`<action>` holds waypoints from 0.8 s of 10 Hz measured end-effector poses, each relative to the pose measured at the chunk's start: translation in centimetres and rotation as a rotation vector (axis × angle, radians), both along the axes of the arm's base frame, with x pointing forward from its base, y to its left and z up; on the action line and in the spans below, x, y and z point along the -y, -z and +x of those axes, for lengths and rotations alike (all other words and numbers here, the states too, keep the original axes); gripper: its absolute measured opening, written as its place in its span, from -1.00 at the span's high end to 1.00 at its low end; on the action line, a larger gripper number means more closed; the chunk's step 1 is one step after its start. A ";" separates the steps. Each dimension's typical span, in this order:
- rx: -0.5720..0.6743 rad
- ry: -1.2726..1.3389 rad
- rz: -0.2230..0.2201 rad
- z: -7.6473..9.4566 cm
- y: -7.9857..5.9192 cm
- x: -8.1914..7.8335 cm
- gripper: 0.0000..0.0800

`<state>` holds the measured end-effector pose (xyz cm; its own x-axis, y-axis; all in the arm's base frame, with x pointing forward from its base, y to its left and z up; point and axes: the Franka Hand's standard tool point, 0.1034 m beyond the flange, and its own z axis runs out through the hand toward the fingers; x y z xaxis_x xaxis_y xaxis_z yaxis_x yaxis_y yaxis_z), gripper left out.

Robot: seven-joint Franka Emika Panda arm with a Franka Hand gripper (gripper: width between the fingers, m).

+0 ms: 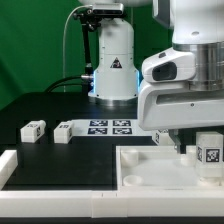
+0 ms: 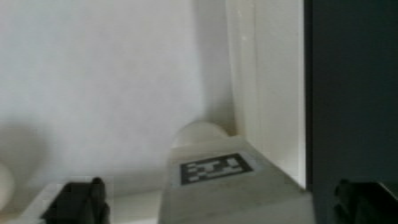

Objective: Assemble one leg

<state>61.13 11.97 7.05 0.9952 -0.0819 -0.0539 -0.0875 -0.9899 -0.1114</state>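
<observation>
The leg (image 1: pixel 207 151) sits on the white panel (image 1: pixel 150 170), close to its rim at the exterior view's right. The gripper (image 1: pixel 186 147) hangs low over it, wide open and holding nothing, fingertips (image 2: pixel 75 201) clear of the leg. Two loose legs (image 1: pixel 33 128) (image 1: pixel 65 130) lie on the dark surface (image 1: pixel 60 105) beside the marker board (image 1: pixel 110 126).

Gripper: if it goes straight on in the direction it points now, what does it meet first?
Probably the leg, which sits centred ahead of the open gripper, on the white panel; depth is unclear.
</observation>
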 end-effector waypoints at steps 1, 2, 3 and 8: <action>0.000 0.000 0.000 0.0 0.0 0.0 0.06; 0.000 0.000 0.000 0.0 0.0 0.0 0.06; -0.001 0.010 0.000 0.0 0.0 0.0 0.27; -0.048 0.422 -0.002 0.2 0.0 0.0 0.27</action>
<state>61.34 12.00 7.01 0.8706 -0.4820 -0.0986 -0.4903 -0.8663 -0.0950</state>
